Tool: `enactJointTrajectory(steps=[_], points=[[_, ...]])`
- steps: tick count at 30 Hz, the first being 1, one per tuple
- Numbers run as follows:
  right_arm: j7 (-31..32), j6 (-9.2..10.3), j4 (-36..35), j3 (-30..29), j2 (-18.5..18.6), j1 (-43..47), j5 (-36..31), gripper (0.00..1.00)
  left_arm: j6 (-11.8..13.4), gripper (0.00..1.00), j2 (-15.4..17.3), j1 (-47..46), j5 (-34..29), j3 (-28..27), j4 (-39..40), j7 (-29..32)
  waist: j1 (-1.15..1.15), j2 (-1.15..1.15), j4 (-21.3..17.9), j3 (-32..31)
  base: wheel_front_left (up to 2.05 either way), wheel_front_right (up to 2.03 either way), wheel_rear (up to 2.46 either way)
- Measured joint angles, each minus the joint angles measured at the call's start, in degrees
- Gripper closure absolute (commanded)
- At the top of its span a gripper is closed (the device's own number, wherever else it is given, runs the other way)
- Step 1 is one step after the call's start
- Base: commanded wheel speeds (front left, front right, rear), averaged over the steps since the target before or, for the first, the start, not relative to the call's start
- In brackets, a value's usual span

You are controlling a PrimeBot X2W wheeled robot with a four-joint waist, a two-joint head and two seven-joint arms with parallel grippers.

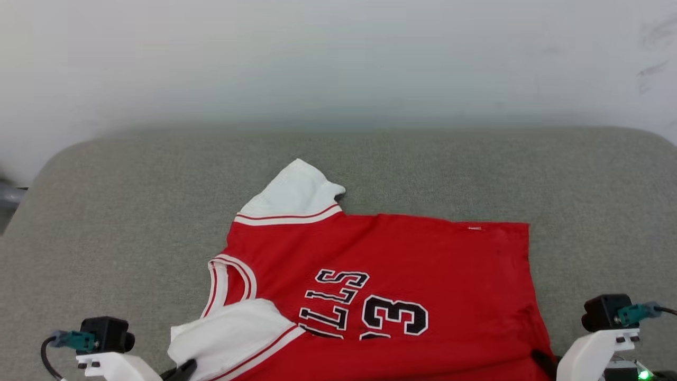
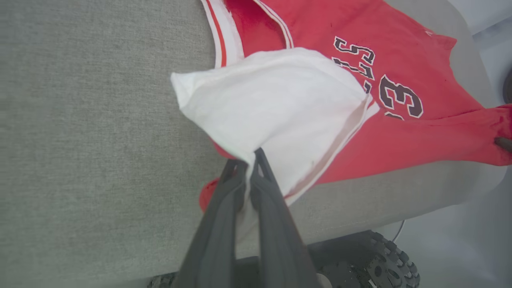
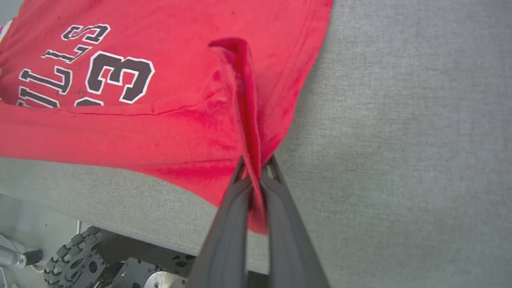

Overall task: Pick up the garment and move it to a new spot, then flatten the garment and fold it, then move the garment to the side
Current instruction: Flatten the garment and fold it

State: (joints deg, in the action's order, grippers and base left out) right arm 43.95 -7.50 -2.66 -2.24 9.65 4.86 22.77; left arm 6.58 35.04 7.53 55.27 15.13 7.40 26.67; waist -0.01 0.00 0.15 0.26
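Observation:
The garment (image 1: 402, 254), a red jersey with white sleeves and black numerals, lies spread on the grey padded table, its near edge at the table's front. My left gripper (image 2: 250, 158) is shut on the near white sleeve (image 2: 272, 104), pinching the cloth between its dark fingers. My right gripper (image 3: 256, 164) is shut on a raised fold of the red hem (image 3: 240, 100) at the garment's near right corner. In the head view the left fingertips (image 1: 182, 368) and right fingertips (image 1: 542, 360) touch the garment's two near corners.
The grey padded table (image 1: 106, 222) stretches wide to the left, right and behind the garment, ending at a white wall. Below the table's front edge the robot's knobbly wheels (image 2: 392, 264) (image 3: 76, 256) show.

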Motion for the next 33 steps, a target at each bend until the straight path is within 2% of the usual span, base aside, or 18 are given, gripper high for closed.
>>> enactJointTrajectory(steps=[5, 11, 12, 13, 14, 15, 19, 22, 27, 33], points=[[1.48, 0.0, -1.94, -0.77, -0.65, 3.57, 0.23, 1.0, 1.1, 1.0, 0.24, 3.47, 1.09, -0.47, 0.9, 0.41, 0.0, 0.0, 0.38, -0.88, 0.0, 0.0, 0.0], [0.31, 0.0, -0.18, -1.53, -2.58, 6.42, 0.11, 1.0, 1.38, 1.0, -1.6, 4.0, 0.75, 1.33, -1.97, 0.07, 0.0, 0.0, 0.25, -0.59, 0.0, 0.0, 0.0], [-0.45, 0.0, 0.38, -1.52, -2.56, 6.62, -0.18, 0.85, 1.12, 0.91, -2.02, 3.72, 0.78, 1.68, -2.81, -0.03, 0.0, 0.0, 0.25, -0.5, 0.0, 0.0, 0.0], [-1.04, 0.0, 1.15, -1.65, -2.69, 6.71, -0.08, 0.58, 0.97, 0.72, -2.4, 3.36, 0.78, 2.05, -3.81, 0.05, 0.0, 0.0, 0.2, -0.43, 0.0, 0.0, 0.0], [-1.58, 0.0, 1.96, -1.75, -2.93, 6.82, -0.02, 0.0, 0.88, 0.15, -2.83, 2.98, 0.77, 2.38, -4.48, -0.08, 0.0, 0.0, 0.13, -0.36, 0.0, 0.0, 0.0], [-2.38, 0.0, 2.7, -1.7, -3.08, 6.84, -0.03, 0.0, 0.49, 0.0, -3.28, 2.44, 0.75, 2.55, -5.26, -0.23, 0.0, 0.0, 0.08, -0.3, 0.0, 0.0, 0.0], [-6.86, 0.0, 4.03, -1.25, -3.18, 6.76, -0.05, 0.0, -0.54, 0.0, -4.02, 0.44, -0.09, 3.03, -7.42, -1.56, 0.0, 0.0, -0.05, -0.17, 0.0, 0.0, 0.0], [-13.01, 0.0, 3.22, -1.8, -3.6, 5.91, -0.45, 0.0, -1.09, 0.0, -3.83, -0.74, -1.4, 2.89, -8.16, -3.42, 0.0, 0.0, -0.21, -0.22, 0.0, 0.0, 0.0], [-24.19, 0.0, 1.07, -2.94, -4.08, 3.65, -3.44, 0.0, -1.59, 0.0, -3.53, -3.36, -4.7, 1.7, -8.17, -8.84, 0.0, 0.0, -0.55, -0.46, 0.0, 0.0, 0.0], [-32.38, 0.0, -0.56, -4.53, -4.9, 0.55, -8.16, 0.0, -1.46, 0.0, -4.49, -7.02, -9.89, 0.87, -6.77, -16.8, 0.0, 0.0, -1.2, -0.15, 0.0, 0.0, 0.0]])
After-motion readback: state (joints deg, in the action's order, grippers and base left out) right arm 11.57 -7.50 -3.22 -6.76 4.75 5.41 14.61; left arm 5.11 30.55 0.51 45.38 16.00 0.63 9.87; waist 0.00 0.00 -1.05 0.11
